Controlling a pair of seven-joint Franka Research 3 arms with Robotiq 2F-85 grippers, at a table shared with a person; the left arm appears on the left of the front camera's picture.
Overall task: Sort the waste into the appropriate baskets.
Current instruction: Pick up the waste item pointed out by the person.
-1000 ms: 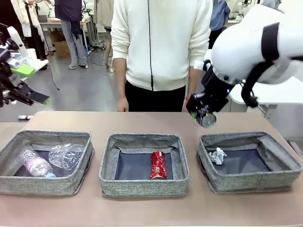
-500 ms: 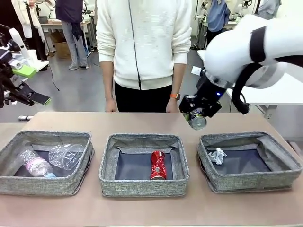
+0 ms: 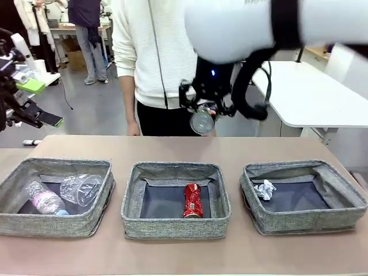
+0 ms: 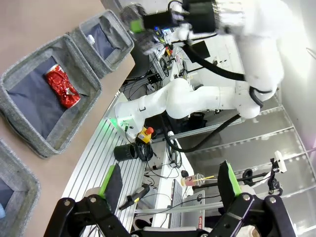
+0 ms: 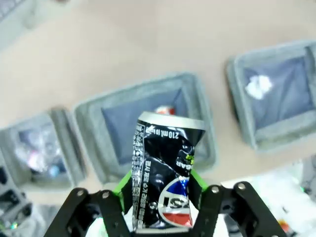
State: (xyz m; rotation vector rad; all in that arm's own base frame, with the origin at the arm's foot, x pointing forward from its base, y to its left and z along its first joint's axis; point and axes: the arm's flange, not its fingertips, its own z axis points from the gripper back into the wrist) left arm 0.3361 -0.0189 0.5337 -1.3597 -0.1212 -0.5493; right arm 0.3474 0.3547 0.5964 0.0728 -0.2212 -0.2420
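My right gripper (image 3: 202, 117) hangs high over the far edge of the middle basket (image 3: 172, 226), shut on a crushed dark printed can (image 3: 202, 122). In the right wrist view the can (image 5: 165, 173) stands between the green pads, above the middle basket (image 5: 207, 136). A crushed red can (image 3: 191, 200) lies in that basket. The left basket (image 3: 52, 226) holds a clear bottle (image 3: 43, 199) and a clear cup (image 3: 80, 188). A white paper wad (image 3: 264, 188) lies in the right basket (image 3: 305, 221). My left gripper (image 4: 170, 182) is open and empty, off the table's left side (image 3: 37, 103).
A person in a white sweater (image 3: 152, 57) stands at the far side of the table, behind the right arm. Bare table (image 3: 172, 148) runs between the baskets and the far edge. A white table (image 3: 313, 98) stands at the back right.
My right arm has swung left and upward with the dark can, from near the right basket's far left corner to above the middle basket's far side. The person stepped left.
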